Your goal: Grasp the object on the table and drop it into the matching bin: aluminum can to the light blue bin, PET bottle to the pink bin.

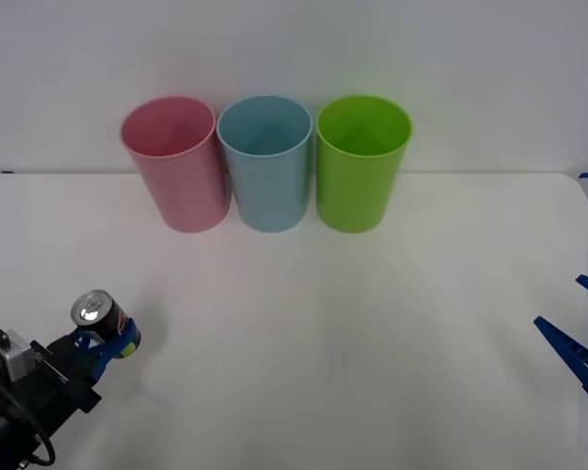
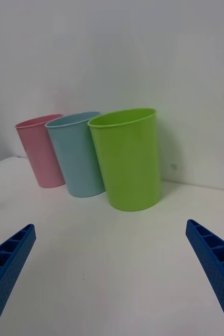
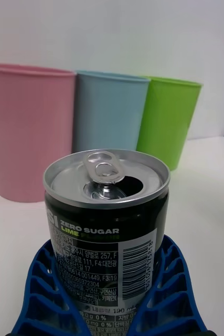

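We had the small dark aluminum can [image 1: 105, 323] with its silver pull-tab top clamped in the left gripper's [image 1: 98, 351] blue ribbed fingers [image 3: 159, 294], lower left of the front view, apparently lifted off the white table [image 1: 372, 343]. Right gripper [image 2: 112, 273] sat idle at the right edge, fingers apart. We judged the grasp done; next came the carry to the tall pale blue plastic bin [image 1: 266, 162], centre of the row at upper middle, then release over its mouth

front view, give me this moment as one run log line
left gripper: shut on small dark aluminium can, near left | right gripper: open, idle right | tall pale blue plastic bin: back centre
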